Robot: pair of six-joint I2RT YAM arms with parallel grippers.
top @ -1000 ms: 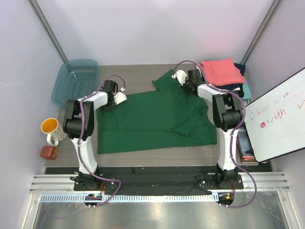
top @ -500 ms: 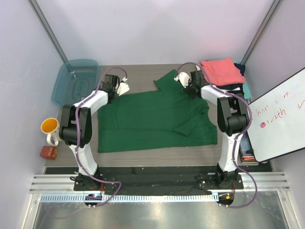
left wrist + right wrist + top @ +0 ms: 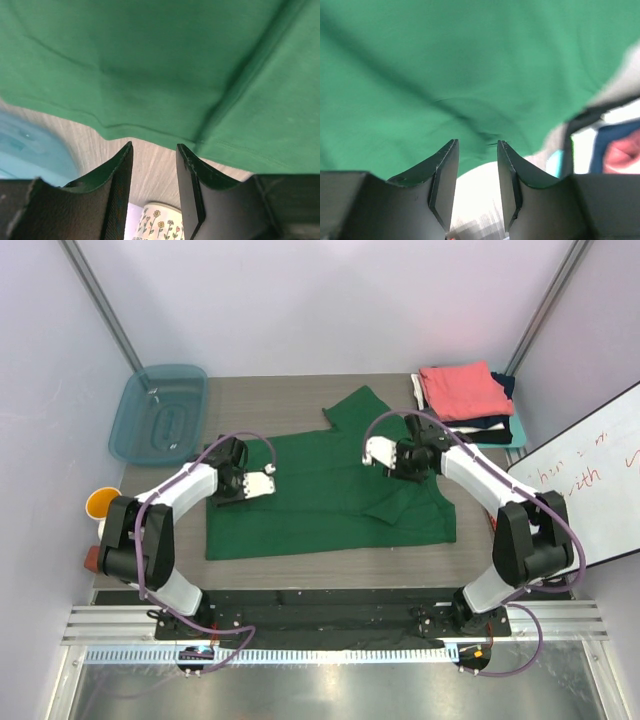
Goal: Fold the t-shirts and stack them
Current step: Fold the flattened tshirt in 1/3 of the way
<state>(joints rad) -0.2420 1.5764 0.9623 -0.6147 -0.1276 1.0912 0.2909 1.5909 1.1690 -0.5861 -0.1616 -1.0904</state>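
A dark green t-shirt (image 3: 330,490) lies spread flat in the middle of the table, one sleeve (image 3: 352,407) pointing to the far side. My left gripper (image 3: 245,487) hovers over its left part, open, nothing between the fingers (image 3: 117,182). My right gripper (image 3: 398,458) hovers over the shirt's right part, also open and empty. In the left wrist view the gripper (image 3: 154,146) is by the shirt's hem (image 3: 150,65); in the right wrist view the gripper (image 3: 477,143) is by green cloth (image 3: 460,75). Folded t-shirts are stacked (image 3: 462,390) at the far right, coral-pink on top.
A translucent teal tub (image 3: 160,412) stands at the far left. A flowered mug (image 3: 100,503) and a small red object (image 3: 92,558) sit at the left edge, beside the left arm. A whiteboard (image 3: 590,480) leans at the right. Bare wood (image 3: 280,395) shows behind the shirt.
Both grippers have opened and let go of the green shirt, then drawn back from its far edge toward the middle. The shirt now lies flatter.
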